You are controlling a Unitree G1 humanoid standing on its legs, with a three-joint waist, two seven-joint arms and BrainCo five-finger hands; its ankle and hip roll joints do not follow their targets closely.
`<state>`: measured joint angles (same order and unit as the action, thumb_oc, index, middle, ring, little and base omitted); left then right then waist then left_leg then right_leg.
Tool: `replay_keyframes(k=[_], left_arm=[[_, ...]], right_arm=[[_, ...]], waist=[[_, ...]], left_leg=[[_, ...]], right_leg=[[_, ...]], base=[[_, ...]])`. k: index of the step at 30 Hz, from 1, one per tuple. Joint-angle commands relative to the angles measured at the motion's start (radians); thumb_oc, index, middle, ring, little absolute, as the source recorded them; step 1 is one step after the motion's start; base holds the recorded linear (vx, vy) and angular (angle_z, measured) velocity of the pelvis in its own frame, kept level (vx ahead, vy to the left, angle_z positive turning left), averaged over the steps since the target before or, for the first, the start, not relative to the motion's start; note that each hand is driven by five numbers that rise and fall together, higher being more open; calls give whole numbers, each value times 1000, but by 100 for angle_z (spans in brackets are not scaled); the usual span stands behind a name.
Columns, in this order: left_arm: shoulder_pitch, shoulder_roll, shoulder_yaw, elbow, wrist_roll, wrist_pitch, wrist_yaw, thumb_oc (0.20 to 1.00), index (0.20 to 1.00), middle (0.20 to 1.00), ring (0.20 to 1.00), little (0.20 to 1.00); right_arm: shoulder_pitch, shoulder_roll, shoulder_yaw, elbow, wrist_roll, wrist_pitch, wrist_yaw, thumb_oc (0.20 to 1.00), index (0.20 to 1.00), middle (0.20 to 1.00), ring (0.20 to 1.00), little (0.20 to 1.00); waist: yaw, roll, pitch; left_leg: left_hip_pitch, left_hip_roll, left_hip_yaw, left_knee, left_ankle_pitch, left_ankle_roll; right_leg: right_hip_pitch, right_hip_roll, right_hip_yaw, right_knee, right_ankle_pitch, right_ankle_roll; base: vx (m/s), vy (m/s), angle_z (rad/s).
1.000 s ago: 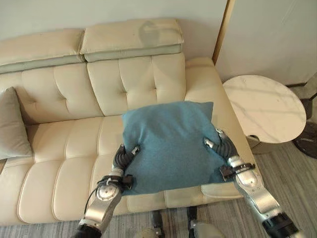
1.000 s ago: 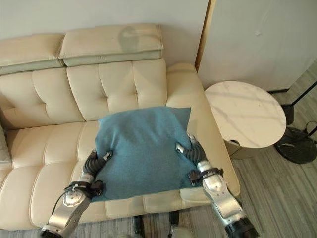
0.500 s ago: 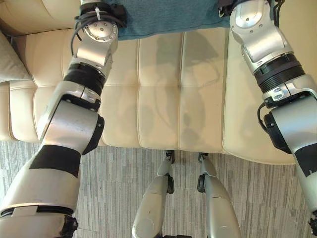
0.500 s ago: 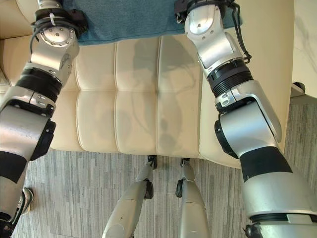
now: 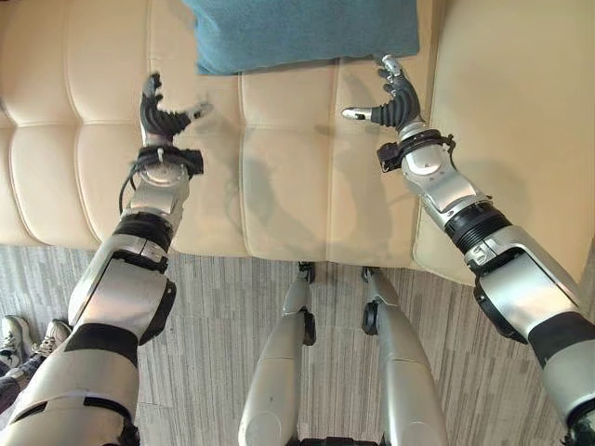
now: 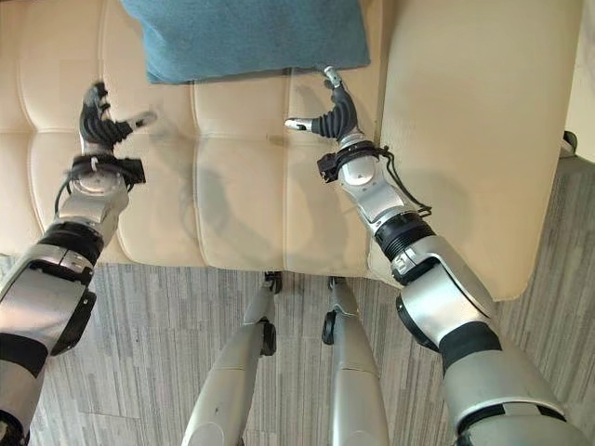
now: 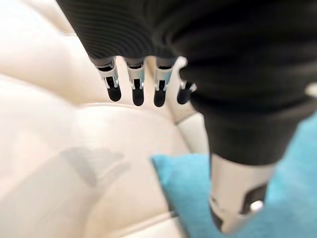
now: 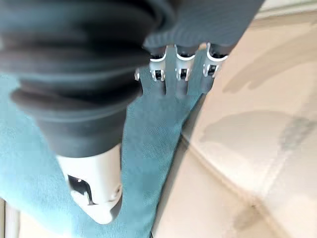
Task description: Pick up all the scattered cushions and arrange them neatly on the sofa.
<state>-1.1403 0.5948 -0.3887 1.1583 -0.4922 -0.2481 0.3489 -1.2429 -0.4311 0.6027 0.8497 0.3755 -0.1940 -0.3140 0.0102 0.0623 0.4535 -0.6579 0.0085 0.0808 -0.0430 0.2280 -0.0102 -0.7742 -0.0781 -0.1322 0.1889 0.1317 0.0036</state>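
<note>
One sofa (image 5: 297,186) fills your view, w/ the cushion (image 5: 297,32) propped up against its backrest. Left hand (image 5: 158,116) and right hand (image 5: 395,98) hover near it, both released (fingers spread). It's propped up, not lying flat, imo.

The cushion (image 5: 302,32) is blue-teal fabric, leaning on the backrest of the cream tufted sofa (image 5: 288,177). Its near edge crosses two seat panels, near the armrest.
</note>
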Motion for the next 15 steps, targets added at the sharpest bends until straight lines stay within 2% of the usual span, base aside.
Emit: replay_keyframes(k=[1,4,8,11,14,15], left_arm=[[-46,56,23,-42,-14,-77,-5,1000,1000,1000,1000,1000],[46,59,47,-189,7,-103,0,1000,1000,1000,1000,1000],[284,72,100,-474,86,-129,-18,1000,1000,1000,1000,1000],[716,30,205,-727,176,-103,-134,1000,1000,1000,1000,1000],[996,-25,259,-753,230,-73,-227,1000,1000,1000,1000,1000],[1093,-49,279,-699,273,-58,-258,1000,1000,1000,1000,1000]], right_arm=[[-43,11,-49,-56,20,-86,8,1000,1000,1000,1000,1000],[30,-32,-78,-157,-12,-90,13,1000,1000,1000,1000,1000],[238,-109,-149,-386,-110,-93,43,1000,1000,1000,1000,1000],[755,-154,-313,-665,-173,-111,184,1000,1000,1000,1000,1000],[1093,-126,-394,-697,-138,-112,309,1000,1000,1000,1000,1000],[1215,-115,-423,-658,-158,-102,353,1000,1000,1000,1000,1000]], waist=[[10,-44,-28],[7,-43,-29],[7,-53,-53],[-16,-81,-115],[-47,-97,-184],[-63,-99,-211]], left_leg=[[60,-5,29,23,-109,-68],[76,-6,29,25,-112,-69],[140,-11,30,32,-130,-65],[284,-18,41,41,-176,-47],[390,-16,54,40,-203,-34],[444,-16,63,37,-216,-30]], right_leg=[[86,-47,49,-72,-59,147],[106,-47,48,-81,-55,146],[180,-49,43,-93,-56,146],[336,-64,27,-96,-74,147],[449,-69,20,-114,-82,156],[498,-65,19,-116,-89,163]], base=[[-40,18,-9],[-30,19,-10],[10,13,-5],[145,46,0],[209,106,-5],[151,138,-25]])
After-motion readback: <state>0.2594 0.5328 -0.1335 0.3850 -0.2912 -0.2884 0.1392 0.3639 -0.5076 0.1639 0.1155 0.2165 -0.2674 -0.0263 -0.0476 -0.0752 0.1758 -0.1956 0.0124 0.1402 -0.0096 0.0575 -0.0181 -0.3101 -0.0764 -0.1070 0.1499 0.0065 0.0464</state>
